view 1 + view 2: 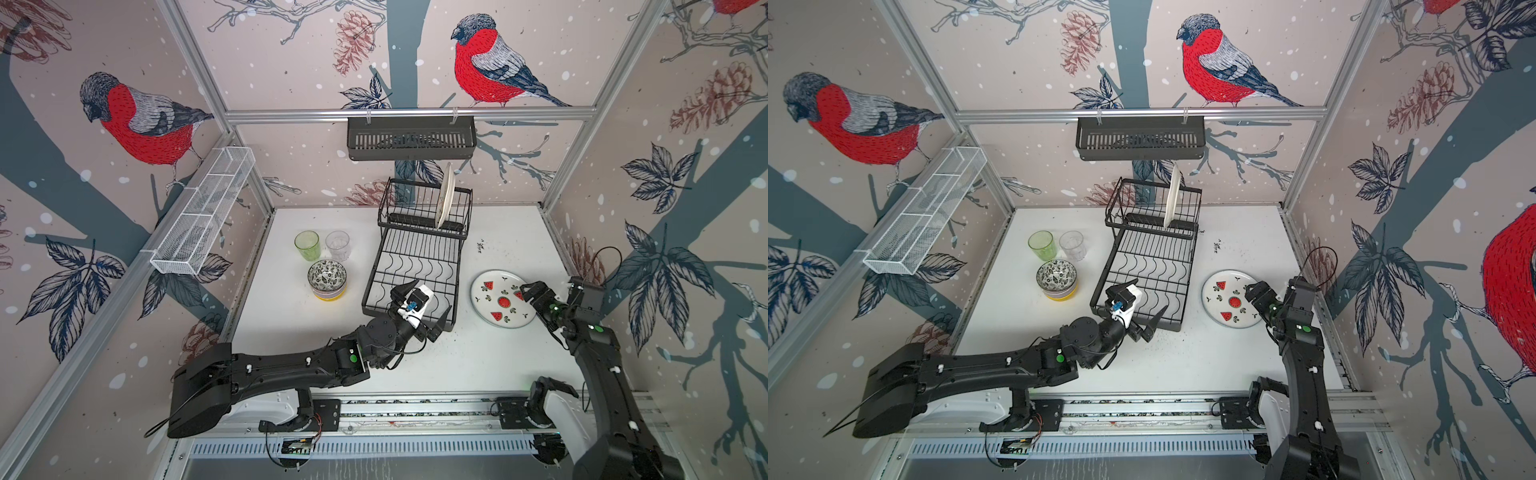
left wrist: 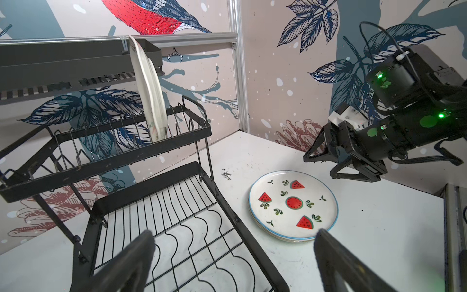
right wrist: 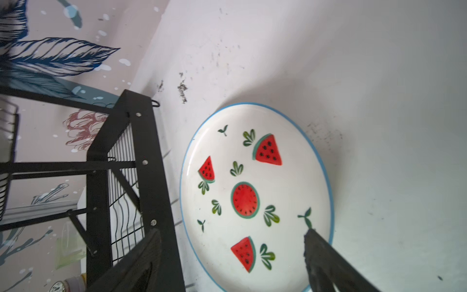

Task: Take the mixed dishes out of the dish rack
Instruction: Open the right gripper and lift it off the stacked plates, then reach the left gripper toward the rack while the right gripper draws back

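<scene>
The right gripper (image 1: 524, 291), jaws spread and holding nothing, hovers over the rim of the white watermelon-patterned round plate (image 1: 503, 304), which lies flat on the white table (image 1: 478, 357) beside the black wire dish rack (image 1: 415, 266). One cream plate (image 1: 445, 195) stands in the rack's raised tier. The left gripper (image 1: 424, 307), wide open and empty, is at the rack's near edge.

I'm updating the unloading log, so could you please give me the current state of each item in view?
Dish rack: lower tray empty, one plate left.
Cream plate: upright in the raised tier.
Watermelon plate: flat on the table, atop another plate.
Bowls: stacked on the table.
Green glass: upright.
Clear glass: upright.
Left hand: open, empty.
Right hand: open, empty.
</scene>
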### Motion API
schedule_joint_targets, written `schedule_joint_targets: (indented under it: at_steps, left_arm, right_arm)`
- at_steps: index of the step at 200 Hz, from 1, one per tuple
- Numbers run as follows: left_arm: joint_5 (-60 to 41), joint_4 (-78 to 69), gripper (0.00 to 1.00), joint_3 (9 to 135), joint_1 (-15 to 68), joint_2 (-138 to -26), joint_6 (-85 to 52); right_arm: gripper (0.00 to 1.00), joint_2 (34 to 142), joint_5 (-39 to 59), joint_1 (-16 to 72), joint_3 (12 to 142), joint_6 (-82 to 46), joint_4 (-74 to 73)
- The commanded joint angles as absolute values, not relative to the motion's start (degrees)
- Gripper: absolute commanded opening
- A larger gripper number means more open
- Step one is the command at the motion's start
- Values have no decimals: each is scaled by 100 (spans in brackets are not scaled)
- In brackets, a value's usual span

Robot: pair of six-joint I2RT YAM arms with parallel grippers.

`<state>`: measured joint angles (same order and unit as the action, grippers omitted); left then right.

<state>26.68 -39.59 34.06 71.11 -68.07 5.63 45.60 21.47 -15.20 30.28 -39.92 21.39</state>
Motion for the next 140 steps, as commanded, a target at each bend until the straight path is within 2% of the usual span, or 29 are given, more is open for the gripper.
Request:
schedule_joint_targets:
  at_steps: [1, 49, 140]
  left_arm:
    - [2612, -3935, 98, 3655, 7111, -6952, 386]
    - [2665, -3533, 98, 4437, 7103, -7318, 189]
    - [2522, -2282, 98, 5936, 6742, -7743, -519]
  right_arm:
    - [88, 4268, 2156, -1279, 3191, -4267, 2212]
    - [91, 3878, 2067, -667, 3583, -4364, 2182]
    - [94, 3524, 2574, -568, 3777, -4209, 1603]
